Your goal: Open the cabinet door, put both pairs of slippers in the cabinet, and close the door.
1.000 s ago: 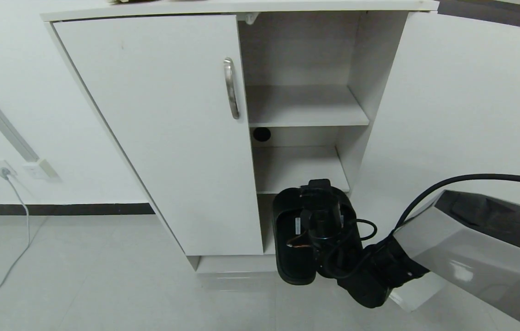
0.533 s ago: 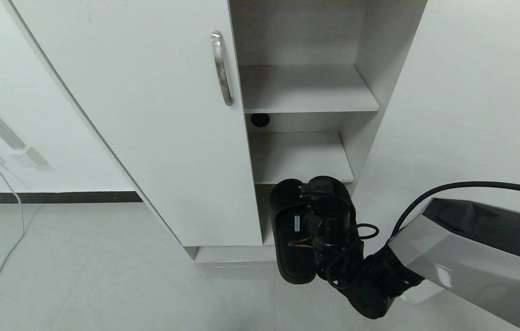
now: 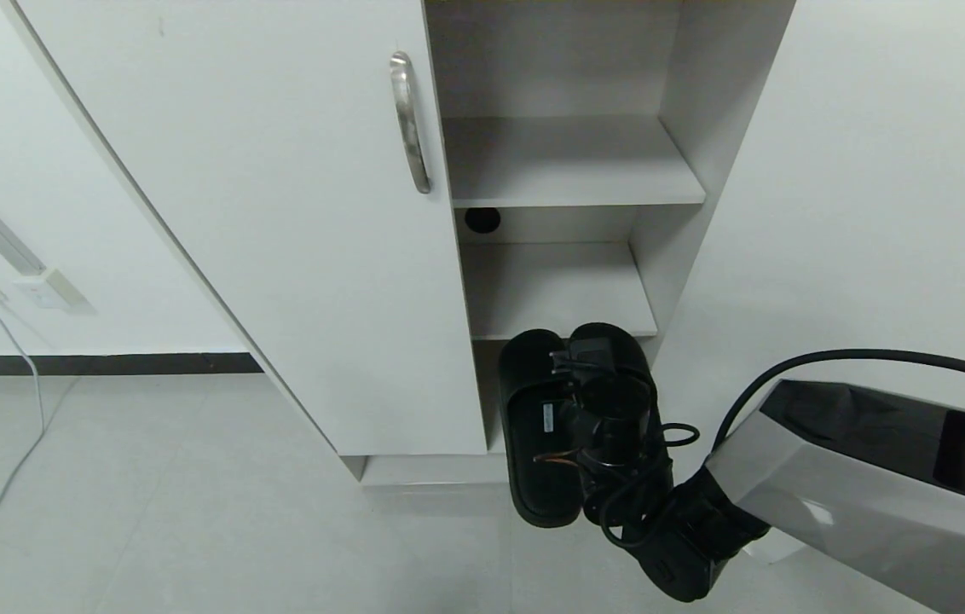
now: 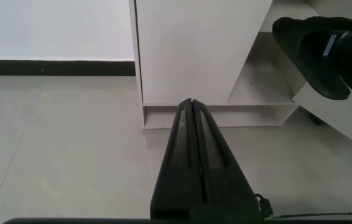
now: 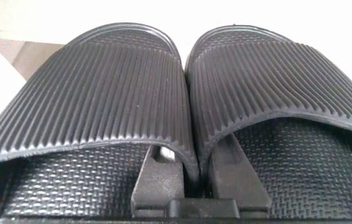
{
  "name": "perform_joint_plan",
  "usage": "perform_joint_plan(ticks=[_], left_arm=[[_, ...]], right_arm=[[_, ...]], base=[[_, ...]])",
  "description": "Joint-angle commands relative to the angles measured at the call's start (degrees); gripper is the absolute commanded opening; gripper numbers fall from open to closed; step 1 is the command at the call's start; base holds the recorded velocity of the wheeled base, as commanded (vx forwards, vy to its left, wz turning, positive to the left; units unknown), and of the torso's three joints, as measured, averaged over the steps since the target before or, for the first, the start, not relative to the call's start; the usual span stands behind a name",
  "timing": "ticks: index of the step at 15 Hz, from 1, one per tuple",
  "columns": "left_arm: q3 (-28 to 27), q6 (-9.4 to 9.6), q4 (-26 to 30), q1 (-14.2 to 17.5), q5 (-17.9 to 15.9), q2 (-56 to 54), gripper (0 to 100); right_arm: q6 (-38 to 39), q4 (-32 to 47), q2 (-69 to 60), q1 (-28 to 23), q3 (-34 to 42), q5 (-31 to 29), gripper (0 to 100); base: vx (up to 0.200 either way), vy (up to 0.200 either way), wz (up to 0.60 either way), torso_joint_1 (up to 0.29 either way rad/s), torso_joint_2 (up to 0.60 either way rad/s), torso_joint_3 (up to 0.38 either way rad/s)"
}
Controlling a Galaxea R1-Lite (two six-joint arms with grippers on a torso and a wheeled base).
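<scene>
Cabinet [image 3: 568, 162]: right door [image 3: 875, 170] is swung open and left door [image 3: 278, 213] is shut, so access is on my right arm's side. Black slippers [image 3: 534, 426] are held off the floor, toes towards the open bays. Right gripper [image 5: 193, 177] is clamped on them. Its fingers [image 5: 157, 177] pinch the two inner strap edges together, so the pair moves as one. Left gripper [image 4: 192, 134] is pressed closed and empty, low over the floor, clear of the opening.
</scene>
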Motion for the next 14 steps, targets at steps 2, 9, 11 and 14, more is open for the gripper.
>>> perform_joint_plan(ticks=[2, 9, 11, 14], left_arm=[[0.0, -0.03, 0.0, 0.0, 0.0, 0.1, 0], [0.1, -0.12, 0.0, 0.0, 0.0, 0.1, 0], [0.0, -0.12, -0.1, 0.0, 0.0, 0.1, 0], [0.1, -0.12, 0.0, 0.0, 0.0, 0.1, 0]], right_arm=[[0.0, -0.2, 0.3, 0.0, 0.0, 0.0, 0], [-0.1, -1.3, 0.6, -0.1, -0.1, -0.1, 0], [-0.2, -1.2, 0.5, -0.1, -0.3, 0.0, 0], [-0.3, -0.2, 1.0, -1.2, -2.5, 0.6, 0]], base=[[0.0, 0.0, 0.0, 0.0, 0.0, 0.0], [0.171, 0.0, 0.0, 0.001, 0.0, 0.001], [0.2, 0.0, 0.0, 0.005, 0.0, -0.002], [0.0, 0.0, 0.0, 0.0, 0.0, 0.0]])
